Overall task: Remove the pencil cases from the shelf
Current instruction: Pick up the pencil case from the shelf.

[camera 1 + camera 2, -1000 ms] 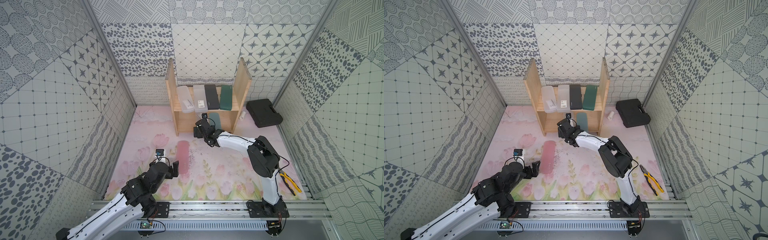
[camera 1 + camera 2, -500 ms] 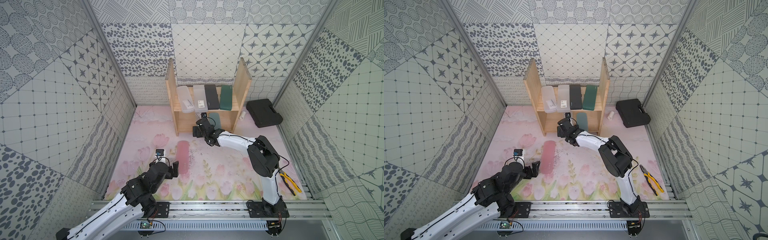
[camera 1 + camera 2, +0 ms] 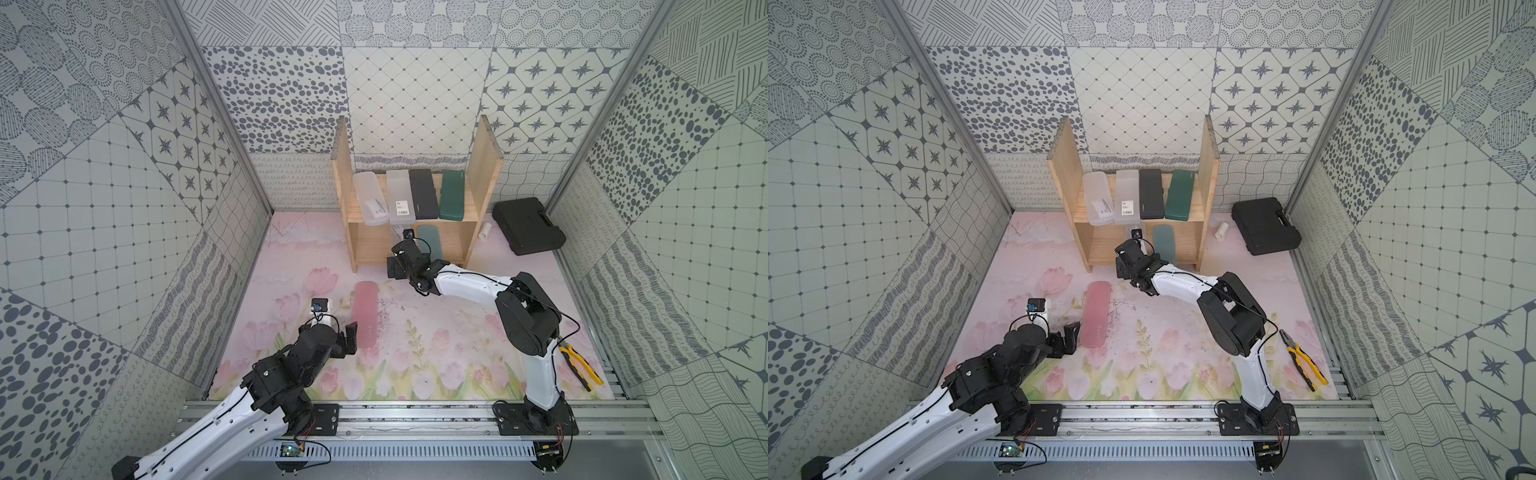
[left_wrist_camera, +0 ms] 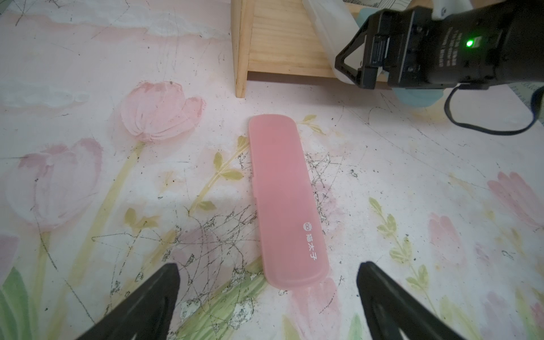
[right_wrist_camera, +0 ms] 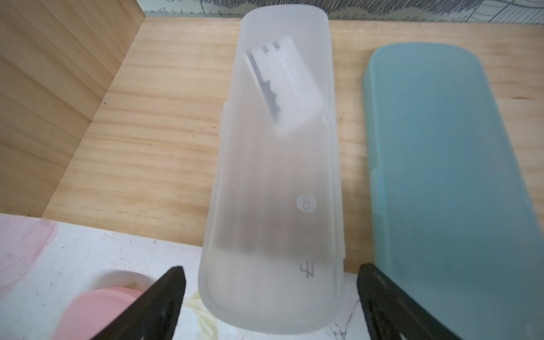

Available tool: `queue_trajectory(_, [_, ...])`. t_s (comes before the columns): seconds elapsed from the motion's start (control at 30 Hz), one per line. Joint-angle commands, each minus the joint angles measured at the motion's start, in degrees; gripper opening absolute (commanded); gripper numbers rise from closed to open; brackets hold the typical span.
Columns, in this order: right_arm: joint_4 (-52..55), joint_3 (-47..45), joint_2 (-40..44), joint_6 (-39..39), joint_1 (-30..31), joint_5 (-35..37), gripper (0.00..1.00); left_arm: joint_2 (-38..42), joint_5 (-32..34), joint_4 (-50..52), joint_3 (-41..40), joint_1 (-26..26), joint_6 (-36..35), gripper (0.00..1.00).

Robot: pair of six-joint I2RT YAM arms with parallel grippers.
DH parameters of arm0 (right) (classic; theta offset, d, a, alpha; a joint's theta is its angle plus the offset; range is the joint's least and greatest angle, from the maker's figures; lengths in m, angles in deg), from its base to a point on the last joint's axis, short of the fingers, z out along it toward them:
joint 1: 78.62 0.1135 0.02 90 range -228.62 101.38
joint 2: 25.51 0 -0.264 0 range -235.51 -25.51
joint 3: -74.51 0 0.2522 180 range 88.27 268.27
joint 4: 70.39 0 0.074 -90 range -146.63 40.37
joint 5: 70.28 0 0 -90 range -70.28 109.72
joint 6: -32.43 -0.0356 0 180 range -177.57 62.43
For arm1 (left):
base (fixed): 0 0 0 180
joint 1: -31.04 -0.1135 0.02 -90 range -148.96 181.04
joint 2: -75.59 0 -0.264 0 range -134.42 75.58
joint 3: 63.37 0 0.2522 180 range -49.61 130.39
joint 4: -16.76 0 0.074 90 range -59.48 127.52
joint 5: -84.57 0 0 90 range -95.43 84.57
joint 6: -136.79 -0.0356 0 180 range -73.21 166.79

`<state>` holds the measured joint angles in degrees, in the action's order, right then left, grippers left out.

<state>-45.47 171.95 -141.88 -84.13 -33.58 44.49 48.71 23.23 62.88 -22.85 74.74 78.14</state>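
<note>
As both top views show, the shelf [image 3: 486, 166] at the far edge of the mat [image 3: 449, 332] carries four pencil cases [image 3: 423, 199] on its upper board and a light blue case [image 3: 430, 245] on the lower, with the right gripper [image 3: 395, 266] at that board's front edge, while the pink case [image 3: 365, 313] lies mid-mat, the left gripper [image 3: 351, 338] beside its near end. Left wrist view: released fingers [image 4: 147, 303] spread wide, the pink case's end between them, touching neither. Right wrist view: unclenched fingers [image 5: 156, 303] flank, without contact, a frosted clear case [image 5: 276, 206] overhanging the lower board's front edge, the light blue case beside it.
</note>
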Motion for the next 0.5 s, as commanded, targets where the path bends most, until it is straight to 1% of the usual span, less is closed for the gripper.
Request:
queue_trajectory(0.0, [0.5, 0.8, 0.3, 0.3, 0.2, 1.6, 0.97, 0.1, -0.9, 0.0, 0.1, -0.4, -1.0, 0.99])
queue_trajectory(0.27, [0.4, 3.6, -2.7, 0.9, -0.3, 0.9, 0.96, 0.1, -0.8, -0.1, 0.0, -0.2, -1.0, 0.99])
queue_trajectory(0.47, [0.3, 6.2, -5.3, 1.2, -0.3, 1.7, 0.95, 0.1, -0.8, -0.3, -0.1, -0.1, -1.0, 0.99])
